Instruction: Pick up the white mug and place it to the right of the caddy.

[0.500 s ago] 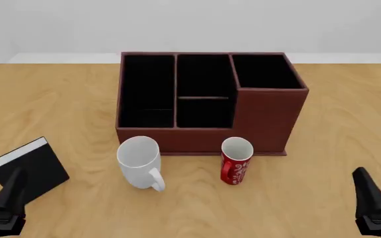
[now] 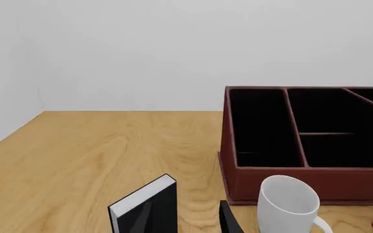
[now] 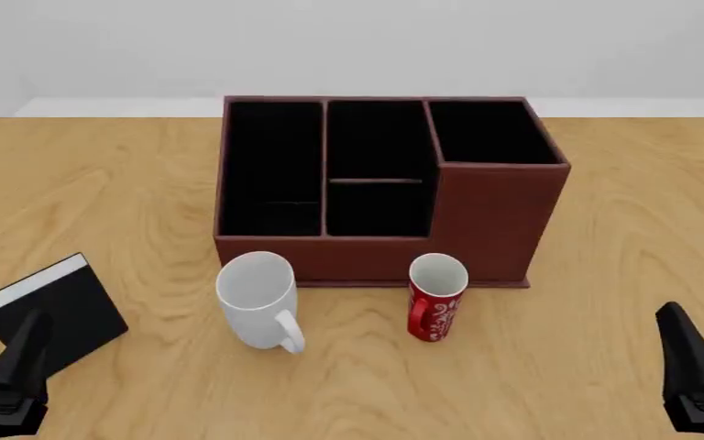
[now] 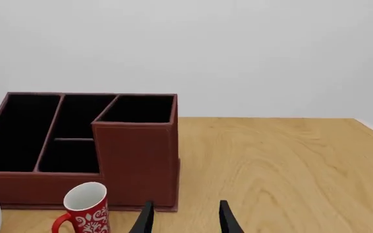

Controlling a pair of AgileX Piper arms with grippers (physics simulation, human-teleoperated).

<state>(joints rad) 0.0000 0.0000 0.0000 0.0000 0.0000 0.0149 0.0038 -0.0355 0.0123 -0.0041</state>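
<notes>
Front view: glossy cylindrical white mug (image 3: pixel 256 298), boxy caddy (image 3: pixel 383 188).

A glossy plain white cylindrical mug (image 3: pixel 257 298) stands beside a slim red mug patterned with white swirls (image 3: pixel 436 296). Behind them sits a dark reddish-brown rectangular caddy with black-lined compartments (image 3: pixel 499 220). A small black book with white pages (image 3: pixel 52 312) lies on the light, wavy-grained wooden table (image 3: pixel 621 229); both grippers are black.

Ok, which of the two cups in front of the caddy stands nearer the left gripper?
The white mug, plain and glossy, handle toward the camera. The red cup with white swirls stands further right.
</notes>
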